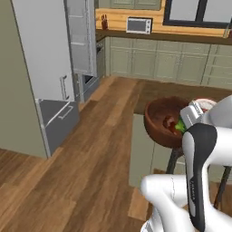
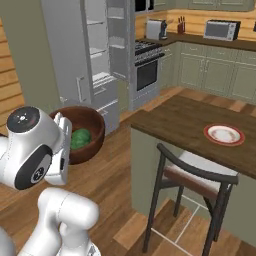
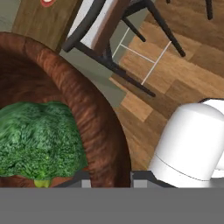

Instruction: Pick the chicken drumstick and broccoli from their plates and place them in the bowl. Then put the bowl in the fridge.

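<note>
My gripper (image 3: 110, 180) is shut on the near rim of the dark reddish-brown bowl (image 3: 98, 113), one finger inside the wall and one outside. The bowl (image 1: 159, 121) hangs in the air off the counter's corner, over the wooden floor. Inside it lie the green broccoli (image 3: 39, 140) and the reddish-brown chicken drumstick (image 1: 169, 123). From the right base view the broccoli (image 2: 80, 138) shows in the bowl (image 2: 90, 127) beside my hand. A red-rimmed plate (image 2: 224, 134) sits empty on the counter. The grey fridge (image 2: 95, 55) stands ahead with its upper door swung open.
A dark wooden counter (image 2: 190, 117) stands to the right, with a black-framed stool (image 2: 192, 175) tucked at its near side. The fridge's lower drawer (image 1: 59, 118) is shut. A steel range (image 2: 147, 70) stands beyond the fridge. Wooden floor stretches between me and the fridge.
</note>
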Robot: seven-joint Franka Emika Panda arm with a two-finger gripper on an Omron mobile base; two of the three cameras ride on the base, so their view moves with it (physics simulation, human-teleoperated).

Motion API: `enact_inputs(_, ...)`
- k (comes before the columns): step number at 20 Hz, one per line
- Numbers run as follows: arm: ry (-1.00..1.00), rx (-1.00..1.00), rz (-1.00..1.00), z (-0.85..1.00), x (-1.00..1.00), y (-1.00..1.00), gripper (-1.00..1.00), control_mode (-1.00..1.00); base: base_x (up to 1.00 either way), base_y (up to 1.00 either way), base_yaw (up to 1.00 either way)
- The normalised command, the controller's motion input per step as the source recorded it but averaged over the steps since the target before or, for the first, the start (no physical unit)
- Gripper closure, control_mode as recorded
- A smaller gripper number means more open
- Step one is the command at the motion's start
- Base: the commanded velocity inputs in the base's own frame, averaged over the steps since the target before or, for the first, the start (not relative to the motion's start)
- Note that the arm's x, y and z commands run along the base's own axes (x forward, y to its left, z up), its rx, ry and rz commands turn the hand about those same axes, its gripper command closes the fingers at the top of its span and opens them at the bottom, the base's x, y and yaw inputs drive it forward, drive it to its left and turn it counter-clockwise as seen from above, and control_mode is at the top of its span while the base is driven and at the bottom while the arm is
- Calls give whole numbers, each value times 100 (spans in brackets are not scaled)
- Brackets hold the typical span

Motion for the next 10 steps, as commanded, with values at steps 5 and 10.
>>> enact_inputs(5,0,0,0,0,0,0,100,100,83,100,-9)
enact_inputs(10,0,0,0,0,0,0,100,100,96,99,-28)
